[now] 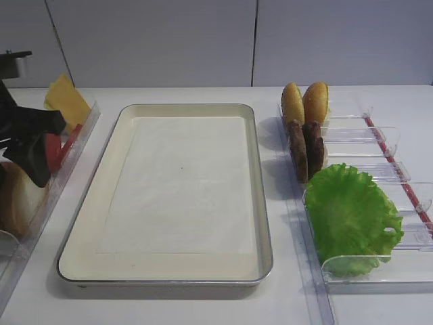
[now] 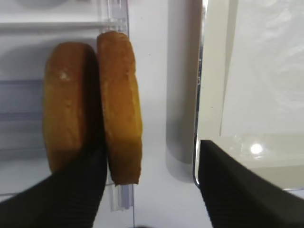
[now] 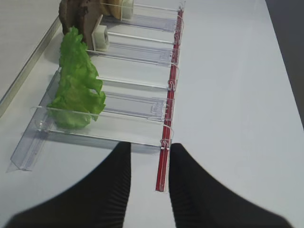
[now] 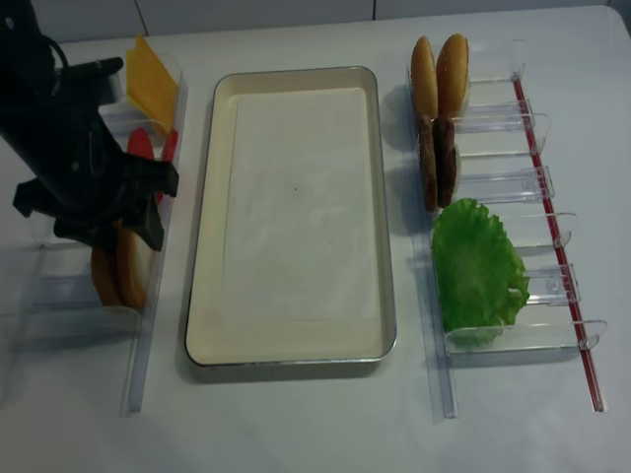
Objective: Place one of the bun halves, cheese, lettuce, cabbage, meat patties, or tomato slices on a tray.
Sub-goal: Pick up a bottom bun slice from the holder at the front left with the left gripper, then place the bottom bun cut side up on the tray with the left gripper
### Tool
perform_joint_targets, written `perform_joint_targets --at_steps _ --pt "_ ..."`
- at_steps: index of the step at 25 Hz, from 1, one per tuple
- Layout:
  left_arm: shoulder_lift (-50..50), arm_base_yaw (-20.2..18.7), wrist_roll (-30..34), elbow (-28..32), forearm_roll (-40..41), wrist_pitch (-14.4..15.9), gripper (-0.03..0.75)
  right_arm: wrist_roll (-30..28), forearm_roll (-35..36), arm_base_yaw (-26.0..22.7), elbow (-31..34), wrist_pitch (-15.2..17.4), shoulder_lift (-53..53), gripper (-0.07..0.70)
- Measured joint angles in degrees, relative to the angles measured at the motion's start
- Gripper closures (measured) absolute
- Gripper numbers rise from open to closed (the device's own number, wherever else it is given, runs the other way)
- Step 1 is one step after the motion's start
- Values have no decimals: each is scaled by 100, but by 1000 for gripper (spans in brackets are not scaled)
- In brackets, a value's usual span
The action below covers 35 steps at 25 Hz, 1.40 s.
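Two golden-brown bun halves (image 2: pixel 64 104) stand on edge in the left rack. My left gripper (image 2: pixel 149 149) is open around the one nearer the tray (image 2: pixel 213 95), one finger between the two halves and the other on the bun's tray side. From above, that gripper (image 4: pixel 123 232) hangs just over the bun halves (image 4: pixel 118 274). Cheese (image 4: pixel 150 74) and tomato slices (image 4: pixel 138 148) sit further back in the same rack. Meat patties (image 4: pixel 437 163) and lettuce (image 4: pixel 475 266) are in the right rack. My right gripper (image 3: pixel 149 147) is open and empty, low over the table. Cabbage is out of view.
The tray (image 1: pixel 264 203) holds only its white paper liner. Two yellower bun halves (image 1: pixel 304 101) stand at the back of the clear right rack (image 1: pixel 379 271). A red strip (image 3: pixel 164 166) runs along that rack's outer side, just ahead of my right fingers.
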Motion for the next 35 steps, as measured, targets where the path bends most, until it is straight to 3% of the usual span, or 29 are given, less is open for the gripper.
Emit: perform_joint_targets --at_steps 7,20,35 --pt "198 0 -4 0 0 -64 339 0 0 0 0 0 0 382" --pt "239 0 -148 0 509 -133 577 12 -14 0 0 0 0 382" --pt "248 0 -148 -53 539 -78 586 12 -13 0 0 0 0 382"
